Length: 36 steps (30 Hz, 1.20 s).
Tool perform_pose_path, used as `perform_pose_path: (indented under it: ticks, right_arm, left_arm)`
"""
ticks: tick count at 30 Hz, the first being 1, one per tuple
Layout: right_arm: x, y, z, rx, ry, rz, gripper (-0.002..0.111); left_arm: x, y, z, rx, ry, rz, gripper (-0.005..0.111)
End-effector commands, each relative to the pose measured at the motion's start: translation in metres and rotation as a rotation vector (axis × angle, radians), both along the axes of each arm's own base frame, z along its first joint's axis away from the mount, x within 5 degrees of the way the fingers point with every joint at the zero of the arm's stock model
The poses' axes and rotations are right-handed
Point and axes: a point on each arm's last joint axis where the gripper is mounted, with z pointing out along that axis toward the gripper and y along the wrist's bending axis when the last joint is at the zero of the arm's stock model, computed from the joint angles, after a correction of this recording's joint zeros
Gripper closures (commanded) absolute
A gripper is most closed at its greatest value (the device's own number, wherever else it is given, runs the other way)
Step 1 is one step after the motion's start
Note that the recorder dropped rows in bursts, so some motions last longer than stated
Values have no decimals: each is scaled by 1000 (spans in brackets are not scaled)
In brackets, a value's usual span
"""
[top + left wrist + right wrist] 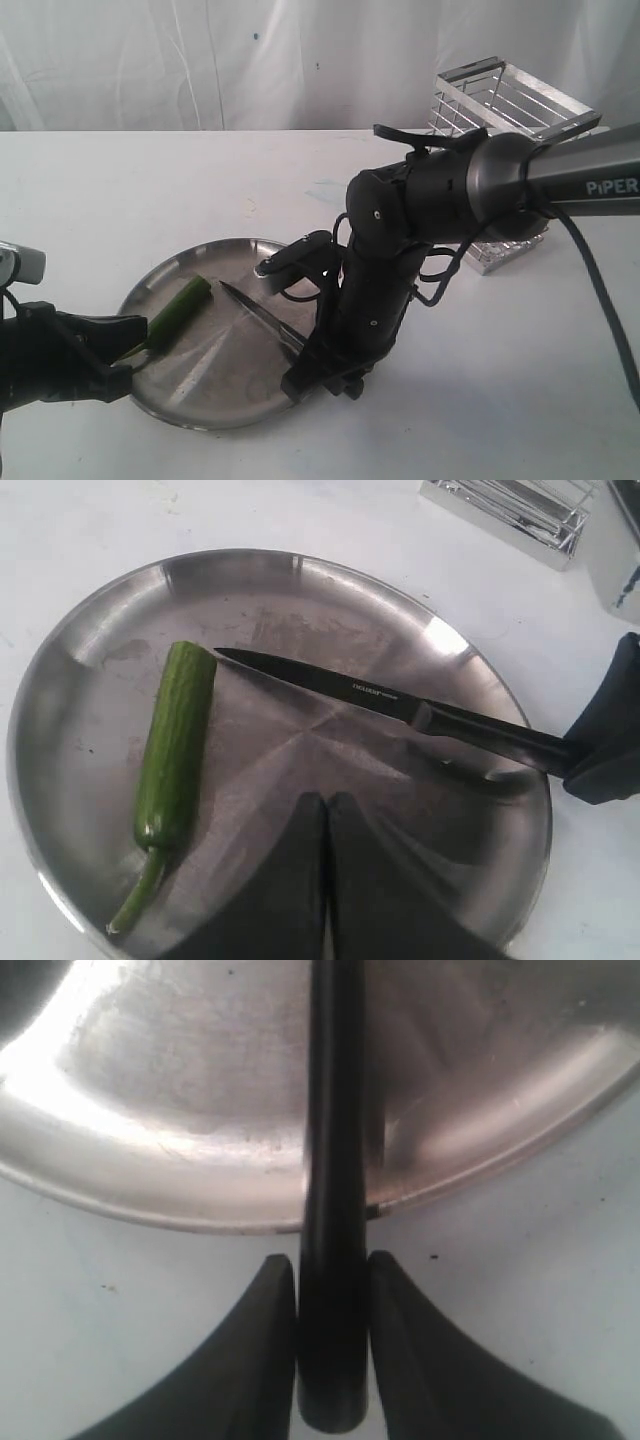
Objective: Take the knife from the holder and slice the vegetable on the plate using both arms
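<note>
Right gripper clamps the knife handle, its tip just beside the chili's cut end, blade crosswise to the chili lying lengthwise on the plate; left gripper, closed and empty, sits nearer the stem.

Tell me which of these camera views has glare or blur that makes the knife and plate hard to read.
Right wrist view: the plate glares white along its rim, and the knife handle, shut between the right gripper fingers, is soft and out of focus. Left wrist view: sharp, with only mild sheen. Exterior view: even lighting, slightly grainy.
</note>
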Motion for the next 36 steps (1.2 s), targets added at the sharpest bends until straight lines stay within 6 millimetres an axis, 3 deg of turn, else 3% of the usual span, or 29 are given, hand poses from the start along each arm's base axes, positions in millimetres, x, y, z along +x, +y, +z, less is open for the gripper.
perform_pose_path:
  ticks: [1, 16, 18, 19, 24, 30, 36]
  right_arm:
    - [2, -2, -1, 1, 0, -6, 84]
    - [3, -1, -18, -30, 38, 4, 84]
    - [3, -1, -18, -30, 40, -7, 94]
    - [3, -1, -18, -30, 40, -9, 105]
    - [3, -2, -17, -36, 49, -58, 108]
    - [-1, -10, 18, -35, -22, -44, 108]
    - [-11, -23, 70, -3, -143, -9, 108]
  left_arm:
    - [0, -1, 0, 9, -2, -12, 107]
    - [-1, -2, 0, 21, -4, -31, 107]
    - [-1, -2, 0, 21, -4, -31, 107]
    - [-1, -2, 0, 23, -5, -34, 107]
    - [-1, -2, 0, 20, -10, -39, 107]
    - [1, -5, 10, -58, -75, -38, 107]
    - [8, 4, 30, -223, -121, 139, 107]
